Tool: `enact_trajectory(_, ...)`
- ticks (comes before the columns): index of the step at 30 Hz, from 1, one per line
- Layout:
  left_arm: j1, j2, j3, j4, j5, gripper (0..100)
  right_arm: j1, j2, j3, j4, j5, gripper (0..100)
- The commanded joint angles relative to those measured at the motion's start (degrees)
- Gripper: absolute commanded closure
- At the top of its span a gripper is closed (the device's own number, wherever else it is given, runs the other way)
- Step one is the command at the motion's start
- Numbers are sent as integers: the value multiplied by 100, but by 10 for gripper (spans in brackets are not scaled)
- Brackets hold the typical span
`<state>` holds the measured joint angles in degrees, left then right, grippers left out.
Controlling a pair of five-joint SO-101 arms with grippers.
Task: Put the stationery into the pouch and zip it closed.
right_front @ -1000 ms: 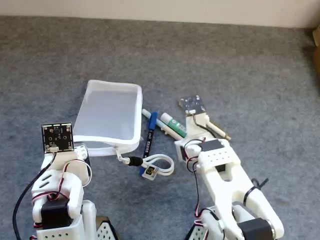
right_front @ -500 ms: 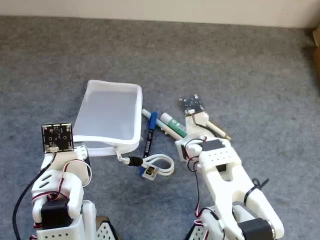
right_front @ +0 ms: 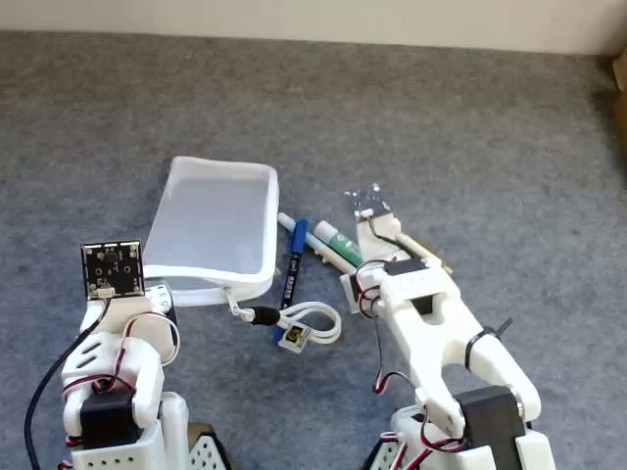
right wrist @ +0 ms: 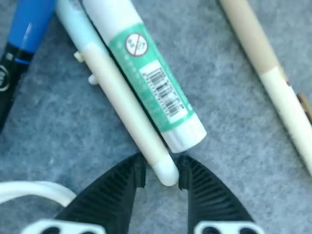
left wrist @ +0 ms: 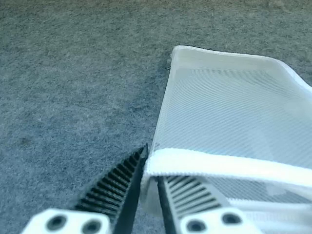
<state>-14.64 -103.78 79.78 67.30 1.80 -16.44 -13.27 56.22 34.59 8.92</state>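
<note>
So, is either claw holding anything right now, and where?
Left gripper pinches the pouch by its hem corner. Right gripper straddles the tip of the cream pen, seemingly not yet clamped.

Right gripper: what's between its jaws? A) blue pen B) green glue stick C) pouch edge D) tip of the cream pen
D: in the right wrist view the right gripper straddles the rounded tip of the cream pen; the green glue stick lies beside it, outside the jaws.

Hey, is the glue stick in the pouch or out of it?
Out: the glue stick lies on the carpet, apart from the pouch.
</note>
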Motion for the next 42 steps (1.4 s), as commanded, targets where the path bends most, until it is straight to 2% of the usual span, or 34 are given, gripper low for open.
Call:
enact_trajectory(1,-92,-31,-242,-26,35,993,-4,110,-312,-154,70,885)
enact_trajectory(6,-92,-31,-242,-26,35,993,-13,110,-312,-136,88,987)
enact_trajectory(10,-92,-31,-242,-26,35,993,-13,101,-330,-13,88,993)
enact_trajectory(16,-92,-31,-242,-26,26,993,-13,-549,-602,1560,53,993)
enact_trajectory(21,-92,-31,-242,-18,26,993,-13,-1657,-620,2070,35,993)
enact_trajectory(28,-92,-22,-242,9,26,993,-31,-2765,-585,3354,62,993)
enact_trajectory(37,-92,-22,-277,9,26,993,-804,-4312,-585,4769,44,993)
enact_trajectory(42,-92,-13,-356,18,-220,992,-936,-5323,-637,5376,62,994)
